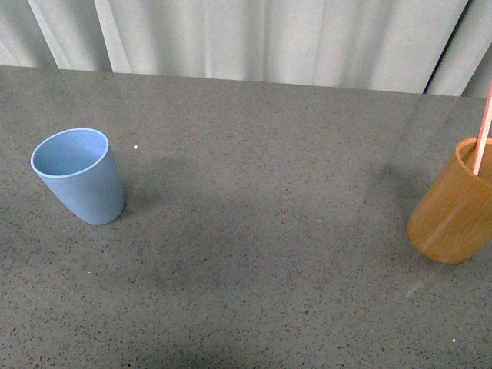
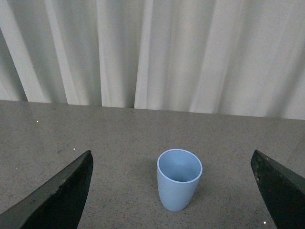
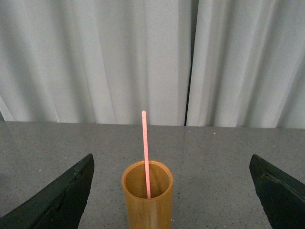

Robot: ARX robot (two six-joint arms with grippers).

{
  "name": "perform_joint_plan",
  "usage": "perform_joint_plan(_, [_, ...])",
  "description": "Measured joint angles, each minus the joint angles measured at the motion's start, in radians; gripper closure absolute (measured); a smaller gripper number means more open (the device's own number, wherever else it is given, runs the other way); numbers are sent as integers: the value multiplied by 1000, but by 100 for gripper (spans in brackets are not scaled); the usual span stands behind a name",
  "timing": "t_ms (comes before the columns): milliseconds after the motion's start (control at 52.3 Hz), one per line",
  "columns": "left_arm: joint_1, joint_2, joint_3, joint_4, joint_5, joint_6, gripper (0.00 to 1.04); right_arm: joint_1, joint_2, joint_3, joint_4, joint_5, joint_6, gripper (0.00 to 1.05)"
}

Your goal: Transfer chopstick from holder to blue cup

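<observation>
The light blue cup (image 1: 80,175) stands upright and empty on the left of the grey table. The orange-brown wooden holder (image 1: 453,204) stands at the right edge with the pink-red chopstick (image 1: 483,131) upright in it. Neither arm shows in the front view. In the left wrist view my left gripper (image 2: 172,200) is open, its fingers wide on either side of the blue cup (image 2: 178,179), short of it. In the right wrist view my right gripper (image 3: 171,200) is open, with the holder (image 3: 147,193) and chopstick (image 3: 145,152) ahead between its fingers.
The dark speckled table (image 1: 261,231) runs back to a white pleated curtain (image 1: 254,34). A wide stretch of bare tabletop lies between the two cups.
</observation>
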Motion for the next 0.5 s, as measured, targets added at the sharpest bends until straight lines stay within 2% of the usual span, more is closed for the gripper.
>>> perform_joint_plan(497, [0,0,0,0,0,0,7,0,0,0,0,0,0,10])
